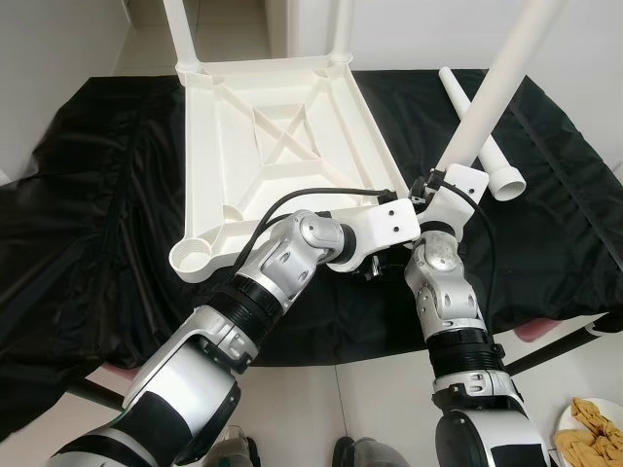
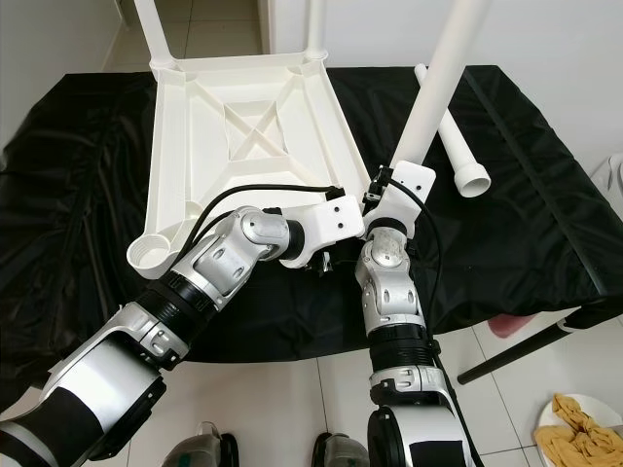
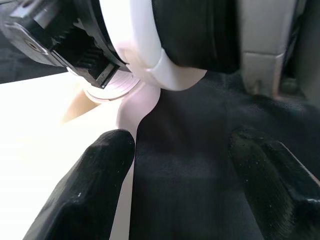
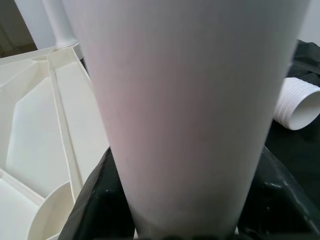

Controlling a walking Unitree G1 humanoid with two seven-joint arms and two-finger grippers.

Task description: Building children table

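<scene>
I have the right gripper (image 2: 382, 185) clamped on a white table leg (image 2: 440, 80), tilted to seat in the upturned tabletop's (image 2: 243, 126) near-right corner socket, left gripper (image 3: 175, 165) open alongside

White table leg (image 4: 190, 110) clamped in right gripper (image 4: 185, 200); tabletop underside (image 4: 35, 125) beside it.

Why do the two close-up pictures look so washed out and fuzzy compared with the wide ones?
Left wrist view: the white tabletop is overexposed, the black fingers soft. Right wrist view: the held table leg sits too close, blurred. Eye views: sharp, evenly lit.
</scene>
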